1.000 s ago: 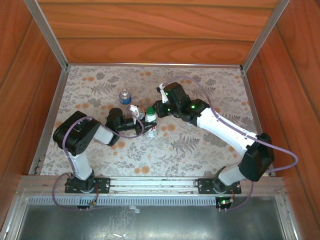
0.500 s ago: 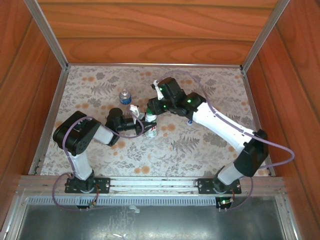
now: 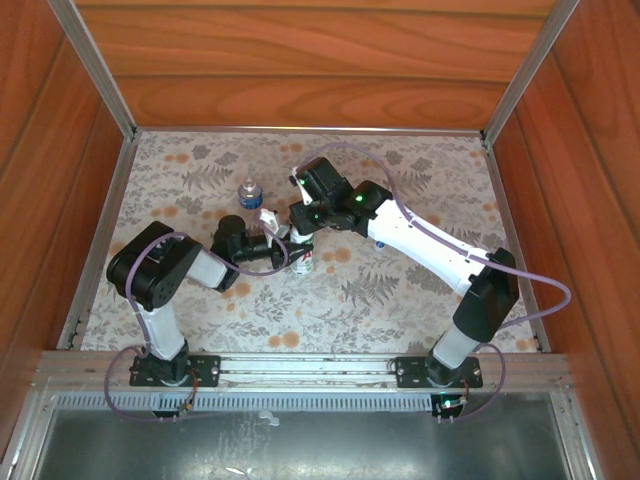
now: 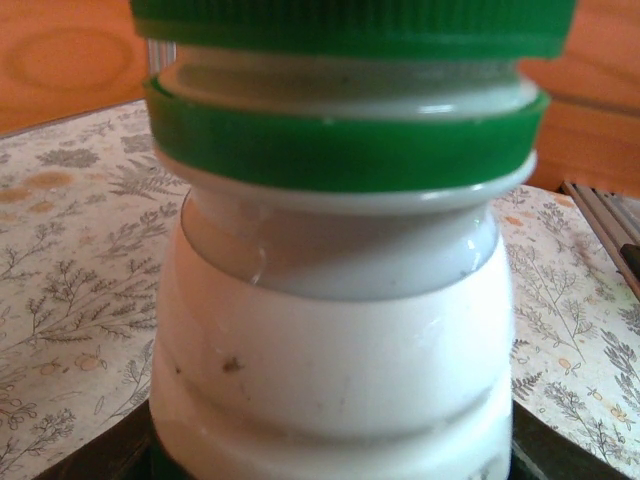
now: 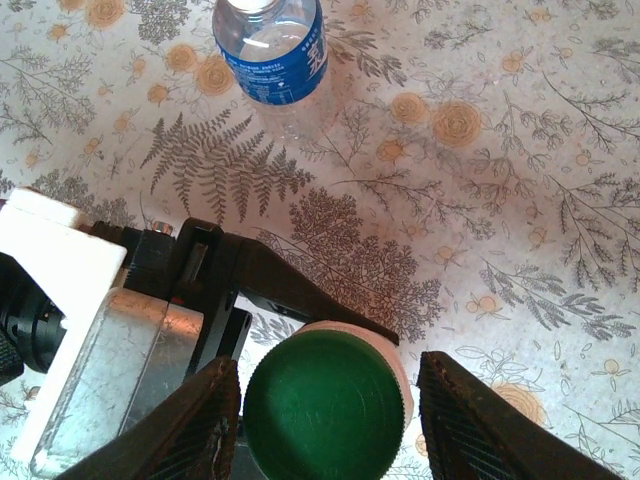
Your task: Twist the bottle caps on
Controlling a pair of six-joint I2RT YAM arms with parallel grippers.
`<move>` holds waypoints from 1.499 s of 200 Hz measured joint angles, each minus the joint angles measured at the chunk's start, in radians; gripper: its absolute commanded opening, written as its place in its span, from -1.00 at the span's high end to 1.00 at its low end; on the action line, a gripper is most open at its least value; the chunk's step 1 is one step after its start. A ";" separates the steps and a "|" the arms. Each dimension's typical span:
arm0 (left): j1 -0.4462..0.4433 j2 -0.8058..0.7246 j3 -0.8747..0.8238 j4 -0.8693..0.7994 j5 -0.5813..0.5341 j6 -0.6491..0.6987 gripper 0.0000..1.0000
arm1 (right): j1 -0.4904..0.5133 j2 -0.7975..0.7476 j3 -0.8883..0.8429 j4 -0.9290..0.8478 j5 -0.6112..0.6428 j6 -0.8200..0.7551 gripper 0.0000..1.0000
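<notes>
The green cap (image 5: 325, 405) sits on the neck of the white bottle (image 4: 330, 370); a band of neck shows between it and the green ring (image 4: 340, 150) below, so I judge it not yet screwed down; the bottle stands upright in the middle of the worktop (image 5: 520, 200), clamped by my left fingers (image 5: 300, 295); my right fingers (image 5: 190, 425) are spread either side of the cap, with narrow gaps showing. Next I should pinch the cap squarely, then twist with light downward pressure. The blue-labelled clear bottle (image 5: 272, 55) stands nearby; I cannot tell if it is capped.
</notes>
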 measured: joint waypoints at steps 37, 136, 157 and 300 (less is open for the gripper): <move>0.000 0.003 0.000 0.006 0.001 0.000 -0.08 | 0.005 -0.021 -0.032 0.013 -0.033 0.000 -0.06; 0.000 0.005 0.000 0.007 0.008 0.003 -0.08 | -0.012 -0.153 -0.127 0.054 -0.094 0.034 -0.18; 0.000 0.005 0.000 0.007 0.008 0.003 -0.07 | -0.059 -0.146 -0.127 0.069 -0.127 0.050 0.01; 0.002 0.005 0.000 0.006 0.025 0.015 -0.08 | -0.174 -0.142 -0.254 0.249 -0.390 0.151 0.76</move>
